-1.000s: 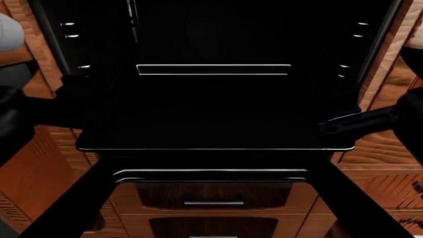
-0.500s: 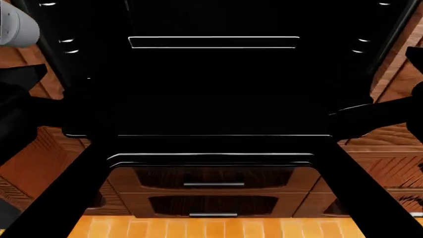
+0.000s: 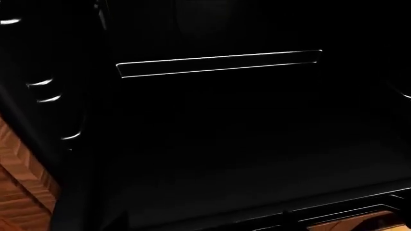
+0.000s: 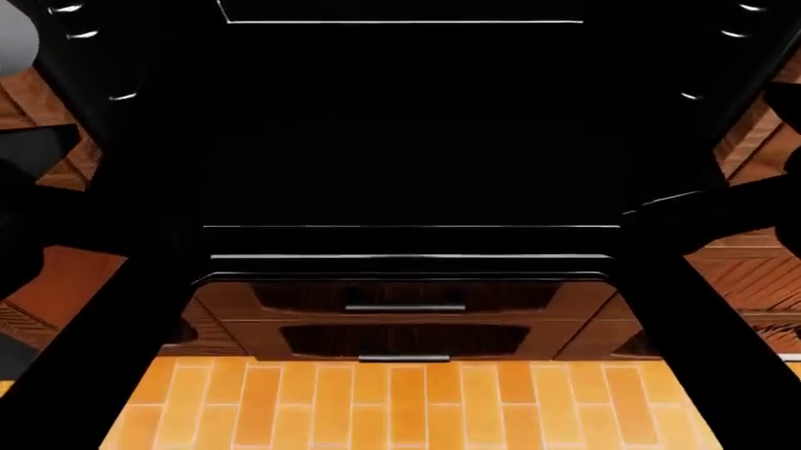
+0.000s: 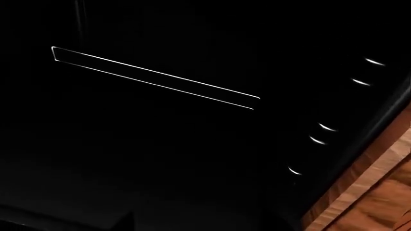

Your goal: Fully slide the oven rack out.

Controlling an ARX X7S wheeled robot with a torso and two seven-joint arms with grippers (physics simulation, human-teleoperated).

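Observation:
The oven rack [image 4: 414, 227] shows in the head view as a flat black shelf with a thin pale front edge across the open oven. Its pale edge also glints in the left wrist view [image 3: 359, 201]. My right gripper [image 4: 646, 214] is a black shape at the rack's right front corner. My left gripper [image 4: 169, 234] merges with the dark at the left front corner. Black on black nearly hides both sets of jaws, and both wrist views show their fingertips only faintly, apart, at the bottom edge. I cannot tell whether either holds the rack.
A pale outlined rectangle [image 4: 400, 11] marks the oven's back, also in both wrist views [image 3: 218, 62] [image 5: 154, 77]. Rail glints [image 5: 324, 127] line the side walls. Below are the door's edge [image 4: 407, 274], two wooden drawers [image 4: 404, 307] and orange floor tiles [image 4: 400, 403]. Wooden cabinets [image 4: 763, 272] flank the oven.
The whole oven has slid up the head view: the back rectangle is now at the top and floor tiles have come into sight. Both arms stay at the rack's front corners.

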